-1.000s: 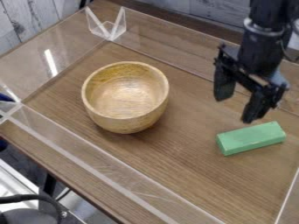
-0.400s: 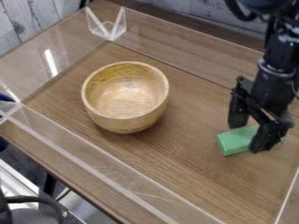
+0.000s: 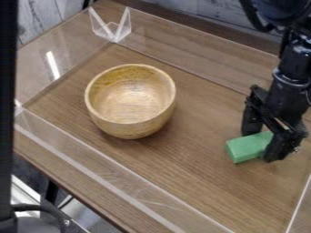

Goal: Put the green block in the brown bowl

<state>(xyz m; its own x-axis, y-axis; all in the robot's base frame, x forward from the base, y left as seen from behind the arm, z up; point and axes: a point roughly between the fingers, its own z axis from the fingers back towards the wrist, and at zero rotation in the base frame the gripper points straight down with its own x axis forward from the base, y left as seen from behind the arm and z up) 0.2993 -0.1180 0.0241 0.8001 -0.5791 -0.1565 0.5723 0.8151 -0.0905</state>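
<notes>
On a wood-grain table [image 3: 170, 168] ringed by clear plastic walls [image 3: 73, 173], the robot's black gripper [image 3: 271, 134] points straight down over the green block [image 3: 249, 146] near the right edge, its jaws spread wide, one finger on each side of the bar and covering its right portion. No finger is seen pressing the block, which lies flat on the tabletop. Its long axis runs from lower left to upper right across the picture, the exposed near end pointing toward the lower left. The brown bowl [image 3: 130, 100] stands upright left of centre, well apart from block and gripper, its hollow holding nothing. A small clear plastic bracket [image 3: 109, 25] sits at the far wall.
</notes>
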